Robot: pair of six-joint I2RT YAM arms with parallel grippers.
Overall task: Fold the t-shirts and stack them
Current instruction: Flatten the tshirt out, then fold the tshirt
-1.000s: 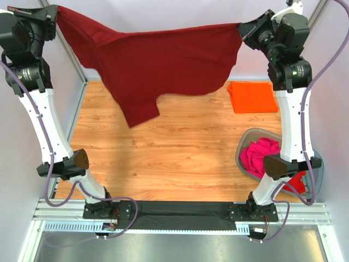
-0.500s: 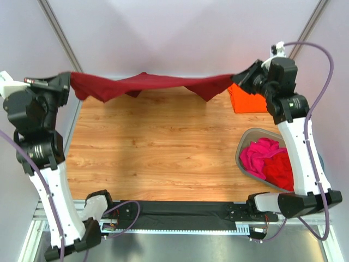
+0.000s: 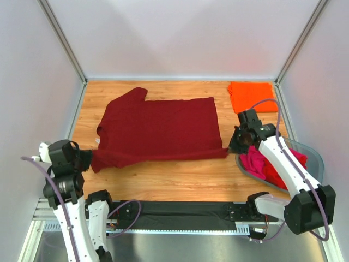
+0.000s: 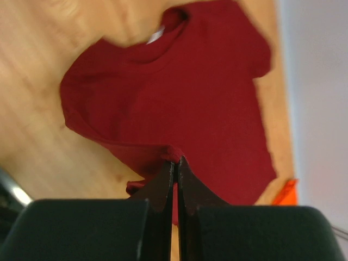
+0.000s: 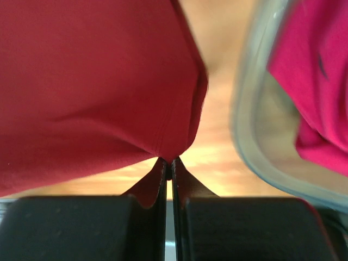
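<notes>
Spread t-shirt point(image 3: 158, 128): dark maroon, plain, as I read it
Folded t-shirt point(image 3: 252, 96): bright orange
Tub's far t-shirt point(image 3: 255, 162): magenta-pink
Tub's near t-shirt point(image 3: 275, 177): red
Tub point(image 3: 315, 158): grey, translucent
Desk point(image 3: 180, 177): light brown, wood grain

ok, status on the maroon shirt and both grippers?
Left gripper shut on maroon t-shirt, near-left corner; right gripper shut on its near-right corner. Shirt flat on table, unfolded. Nothing on it; tub close beside right gripper.
</notes>
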